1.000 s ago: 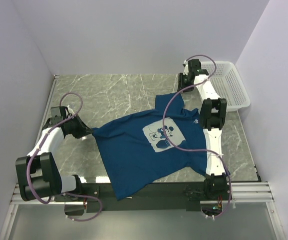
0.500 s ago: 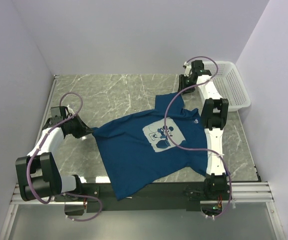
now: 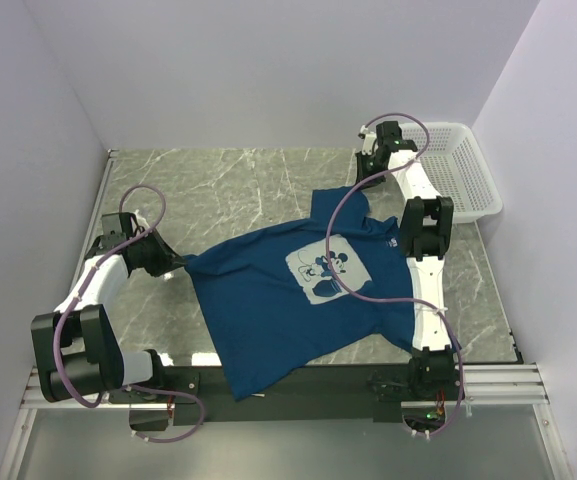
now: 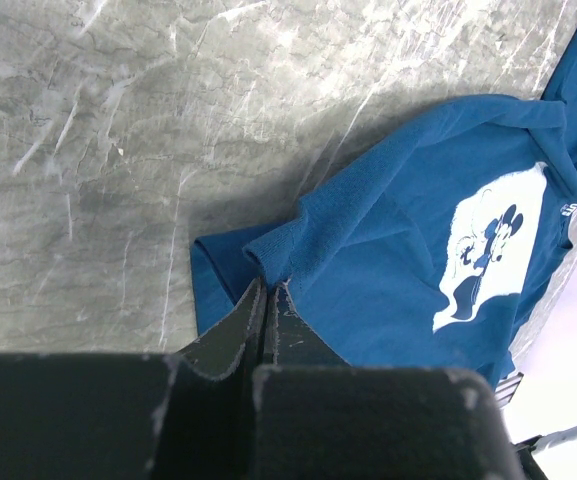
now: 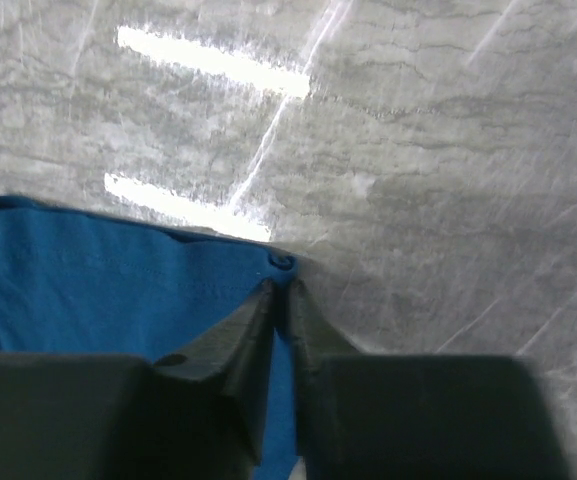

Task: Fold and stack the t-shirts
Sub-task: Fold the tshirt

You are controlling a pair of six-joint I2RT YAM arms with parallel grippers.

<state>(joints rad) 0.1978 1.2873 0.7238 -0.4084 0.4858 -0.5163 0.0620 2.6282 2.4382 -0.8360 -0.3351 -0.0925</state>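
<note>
One dark blue t-shirt [image 3: 268, 300] with a pale mouse print [image 3: 326, 272] lies spread, print up, on the marble table [image 3: 218, 190]. Its lower hem hangs over the near edge. My left gripper [image 3: 176, 263] is shut on a bunched fold at the shirt's left edge; in the left wrist view the gripper [image 4: 268, 290] pinches the blue cloth [image 4: 418, 210]. My right gripper [image 3: 366, 178] is at the shirt's far corner; in the right wrist view it [image 5: 280, 288] is shut on the corner of the blue cloth [image 5: 118, 280], low over the table.
A white mesh basket [image 3: 465, 182] stands at the far right corner, just behind the right arm. Walls close in the table on the left, back and right. Purple cables loop over both arms and across the shirt.
The right wrist has shifted slightly at the far corner. The shirt and the left arm lie as before.
</note>
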